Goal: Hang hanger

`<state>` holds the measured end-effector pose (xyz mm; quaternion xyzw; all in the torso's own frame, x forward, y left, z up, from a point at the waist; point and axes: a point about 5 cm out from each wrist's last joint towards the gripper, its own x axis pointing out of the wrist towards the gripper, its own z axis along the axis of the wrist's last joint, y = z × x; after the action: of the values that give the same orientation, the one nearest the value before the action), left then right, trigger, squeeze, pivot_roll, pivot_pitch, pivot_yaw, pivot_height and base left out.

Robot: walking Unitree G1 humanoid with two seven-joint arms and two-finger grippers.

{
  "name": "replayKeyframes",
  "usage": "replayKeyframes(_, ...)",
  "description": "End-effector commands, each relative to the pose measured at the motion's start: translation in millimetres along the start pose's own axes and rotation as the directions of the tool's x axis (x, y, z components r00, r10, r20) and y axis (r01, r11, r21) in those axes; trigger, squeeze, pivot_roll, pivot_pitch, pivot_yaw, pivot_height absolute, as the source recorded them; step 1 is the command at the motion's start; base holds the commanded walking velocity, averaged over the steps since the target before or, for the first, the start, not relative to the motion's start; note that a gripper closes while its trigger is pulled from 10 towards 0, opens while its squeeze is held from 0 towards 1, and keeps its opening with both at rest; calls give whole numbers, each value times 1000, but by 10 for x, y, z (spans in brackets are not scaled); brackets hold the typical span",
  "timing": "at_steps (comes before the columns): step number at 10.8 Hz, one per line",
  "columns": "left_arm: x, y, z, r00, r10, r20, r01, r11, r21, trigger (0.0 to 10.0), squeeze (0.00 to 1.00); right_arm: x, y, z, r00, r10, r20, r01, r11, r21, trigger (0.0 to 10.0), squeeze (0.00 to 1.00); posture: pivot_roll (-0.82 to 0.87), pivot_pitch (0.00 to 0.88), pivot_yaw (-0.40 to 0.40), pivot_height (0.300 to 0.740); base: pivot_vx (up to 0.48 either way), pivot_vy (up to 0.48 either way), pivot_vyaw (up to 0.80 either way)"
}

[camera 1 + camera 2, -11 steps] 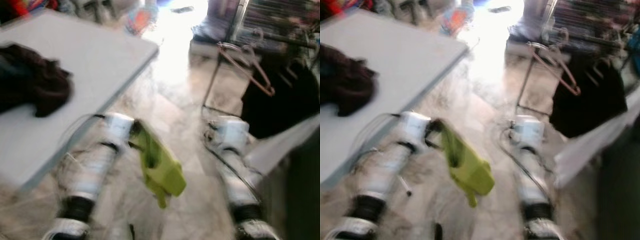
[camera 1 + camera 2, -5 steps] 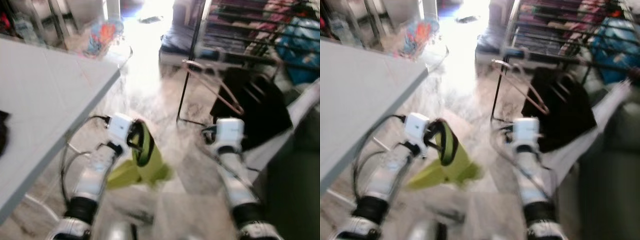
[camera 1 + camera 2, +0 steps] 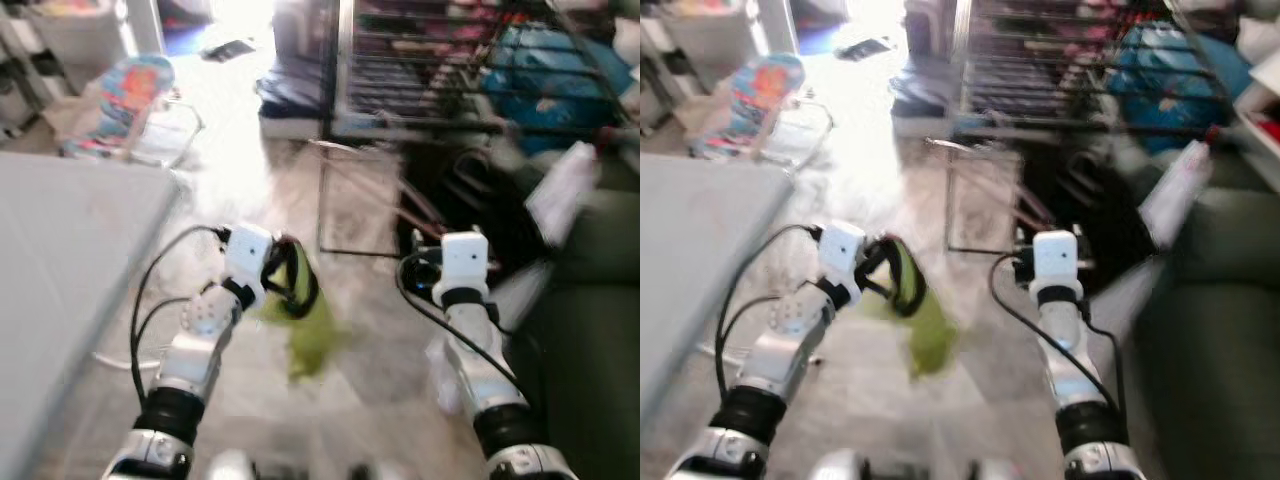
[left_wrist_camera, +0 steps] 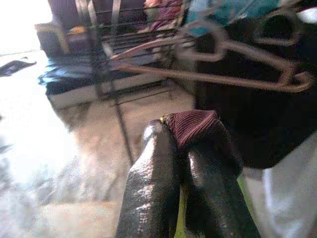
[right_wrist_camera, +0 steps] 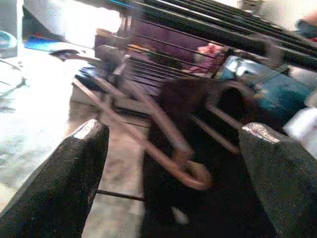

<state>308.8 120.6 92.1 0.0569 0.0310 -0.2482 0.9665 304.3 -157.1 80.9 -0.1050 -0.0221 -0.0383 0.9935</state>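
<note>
Left gripper point(image 3: 285, 275) pinched shut on a limp green garment point(image 3: 305, 325) — soft, light. Right gripper point(image 5: 173, 163), fingers wide apart, faces the thin stiff hanger point(image 5: 153, 134) on the rack point(image 3: 430, 110) — grip its shoulder.

Lime-green cloth point(image 3: 308, 335) with maroon ribbed collar point(image 4: 190, 126). Brownish-pink hanger point(image 5: 163, 148) against black garment point(image 3: 470, 200). Grey table point(image 3: 60, 260) at left. Teal bundle point(image 3: 545, 70) far right.
</note>
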Motion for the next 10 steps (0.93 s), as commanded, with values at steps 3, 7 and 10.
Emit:
replayKeyframes(3, 0, -13, 84, 999, -9, 45, 8, 1000, 15, 10000, 0, 45, 29, 73, 999, 12, 35, -11, 1000, -21, 10000, 0, -8, 39, -44, 740, 0, 0, 0)
replayKeyframes(7, 1, -52, 100, 997, -37, 65, 37, 999, 12, 10000, 0, 103, -90, 111, 998, -42, 55, 46, 995, -85, 10000, 0, -15, 42, -45, 740, 149, 0, 0)
replayKeyframes(10, 3, -64, 91, 997, -48, 63, 47, 999, 9, 10000, 0, 121, -153, 83, 996, -75, 37, 79, 992, -99, 10000, 0, -18, 45, -45, 740, 426, 0, 0)
